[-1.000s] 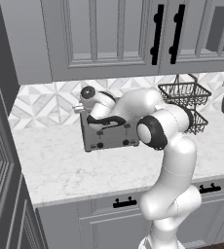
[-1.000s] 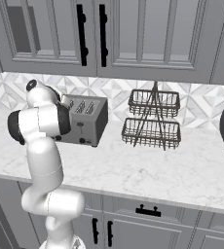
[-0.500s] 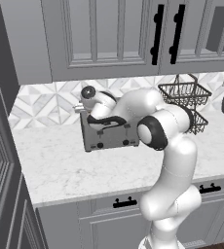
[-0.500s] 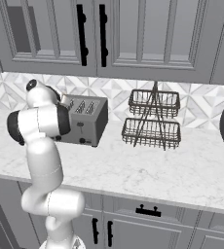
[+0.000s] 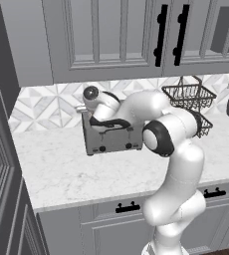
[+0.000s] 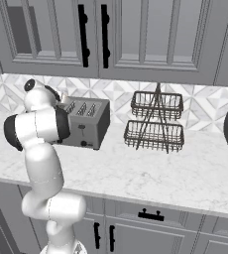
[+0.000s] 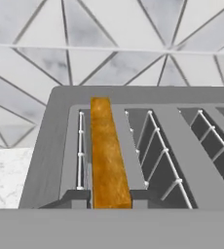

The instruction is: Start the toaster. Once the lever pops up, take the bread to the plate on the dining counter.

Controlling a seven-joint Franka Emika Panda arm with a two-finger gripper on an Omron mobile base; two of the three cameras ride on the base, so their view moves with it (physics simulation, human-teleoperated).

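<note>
— What has moved since half a second ago?

— The white arm has shifted slightly over the boxy grey metal four-slot toaster point(image 5: 111, 135), and the claw is hidden behind the wrist.

— Is the claw wide or narrow?

— I cannot tell; the finger tips aren't visible.

— Where is the bread?

— The golden-brown slice of toast point(image 7: 107, 155) stands directly below the claw, upright in the leftmost slot, crust edge up. Beyond the claw lies the patterned grey tile backsplash point(image 7: 133, 44). A two-tier black wire basket rack point(image 6: 155, 121) stands on the counter off to the claw's right.
</note>
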